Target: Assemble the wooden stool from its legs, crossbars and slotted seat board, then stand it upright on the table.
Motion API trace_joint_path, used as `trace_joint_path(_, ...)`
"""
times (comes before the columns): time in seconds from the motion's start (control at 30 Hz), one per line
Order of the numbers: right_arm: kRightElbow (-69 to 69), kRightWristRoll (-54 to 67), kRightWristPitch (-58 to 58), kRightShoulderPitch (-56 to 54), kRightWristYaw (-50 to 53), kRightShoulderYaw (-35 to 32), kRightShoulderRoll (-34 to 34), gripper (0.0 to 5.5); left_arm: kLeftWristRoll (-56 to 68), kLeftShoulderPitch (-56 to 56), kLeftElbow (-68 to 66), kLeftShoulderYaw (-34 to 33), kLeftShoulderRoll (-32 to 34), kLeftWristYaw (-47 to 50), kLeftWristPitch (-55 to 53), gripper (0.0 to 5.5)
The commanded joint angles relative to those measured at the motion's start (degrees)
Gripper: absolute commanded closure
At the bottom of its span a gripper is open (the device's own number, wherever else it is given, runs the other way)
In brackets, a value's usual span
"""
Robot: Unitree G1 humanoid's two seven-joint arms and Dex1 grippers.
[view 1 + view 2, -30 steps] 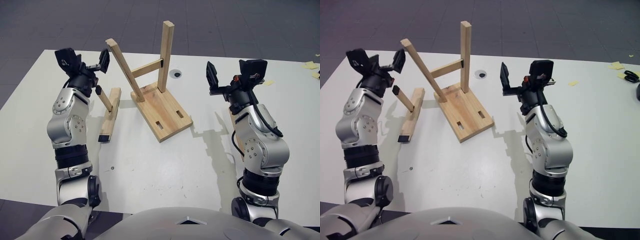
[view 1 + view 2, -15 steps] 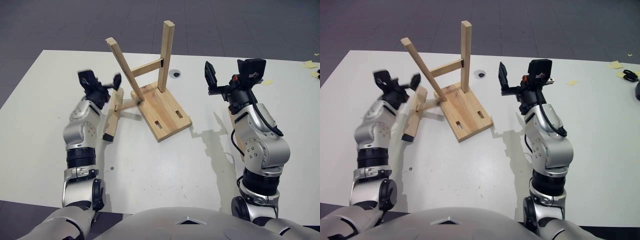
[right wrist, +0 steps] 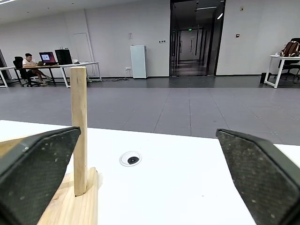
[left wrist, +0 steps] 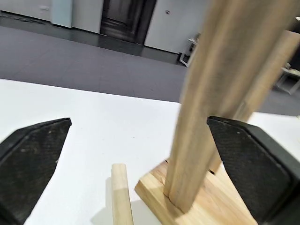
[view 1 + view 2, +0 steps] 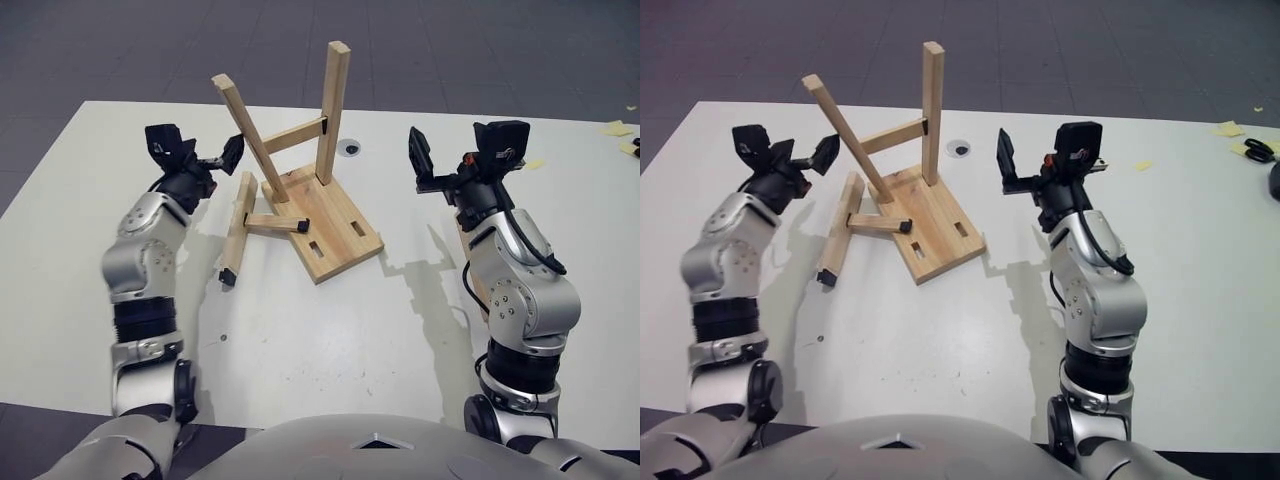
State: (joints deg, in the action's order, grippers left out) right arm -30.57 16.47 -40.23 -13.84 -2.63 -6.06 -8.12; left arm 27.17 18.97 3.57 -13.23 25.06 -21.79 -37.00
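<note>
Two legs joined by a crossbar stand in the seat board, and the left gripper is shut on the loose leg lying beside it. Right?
No: the left gripper is open and holds nothing, as the left eye view shows. The loose leg lies on the table beside the seat board, where two legs joined by a crossbar do stand.

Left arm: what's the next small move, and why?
Probably lower the left gripper onto the loose leg and close. The gripper is open and empty near the leg's far end. The leg lies flat beside the seat board, which has unfilled slots.
</note>
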Motion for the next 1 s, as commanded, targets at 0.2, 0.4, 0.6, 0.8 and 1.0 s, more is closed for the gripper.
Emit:
trace_joint_path(0.2, -1.5, -0.5, 0.3, 2.1, 0.8, 0.5, 0.7, 0.1, -3.5, -7.8, 4.5, 11.9, 12.2, -11.3, -9.9, 0.11)
trace_joint_path(0.4, -2.2, -0.9, 0.0, 3.1, 1.1, 0.8, 1.1, 0.1, -8.5, -8.3, 2.9, 16.4, 16.0, -13.3, -9.1, 1.07)
trace_joint_path(0.6, -4.2, -1.9, -0.2, 5.3, 2.8, 1.2, 2.3, 0.1, -12.2, -6.8, 1.6, 19.3, 19.2, -16.5, -9.2, 2.03)
trace_joint_path(0.8, -5.5, -2.7, 0.5, 7.5, 4.9, 1.4, 4.1, 0.1, -14.4, -6.7, -0.4, 20.9, 21.0, -19.7, -8.1, 3.23)
trace_joint_path(1.0, -4.4, -2.9, 1.7, 7.7, 4.7, -0.2, 3.8, 0.1, -14.7, -2.5, -6.1, 14.2, 17.0, -13.4, -8.1, 4.19)
